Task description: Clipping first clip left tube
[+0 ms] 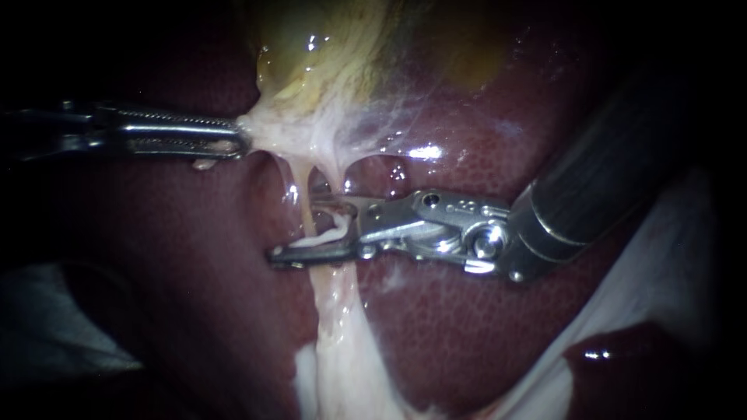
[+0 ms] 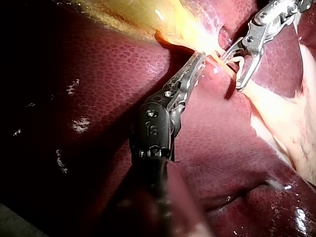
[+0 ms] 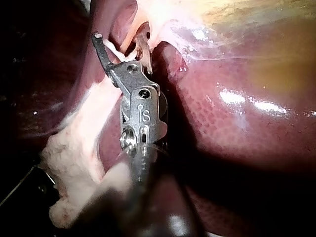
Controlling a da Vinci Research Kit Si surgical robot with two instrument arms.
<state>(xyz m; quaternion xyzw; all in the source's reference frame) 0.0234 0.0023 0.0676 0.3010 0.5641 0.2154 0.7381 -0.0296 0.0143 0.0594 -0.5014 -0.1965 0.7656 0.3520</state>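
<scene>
My right instrument [image 1: 296,227] comes in from the upper right. Its jaws stand open astride the thin pale left tube [image 1: 303,204], and a white clip [image 1: 331,233] sits between them. A second strand [image 1: 336,180] runs down just right of that tube and meets the upper jaw. My left instrument [image 1: 237,141] is shut on the whitish tissue at the neck of the yellowish gallbladder [image 1: 350,47] and holds it taut to the left. In the right wrist view the open jaws [image 3: 121,42] carry the clip [image 3: 111,49]. The left wrist view shows both instruments' jaws [image 2: 197,61] [image 2: 236,69] close together.
Dark red liver [image 1: 467,311] lies all around and under the tubes. Below the jaws the strands merge into a broad pale band [image 1: 338,327]. A white sheet of tissue [image 1: 661,264] lies at the lower right.
</scene>
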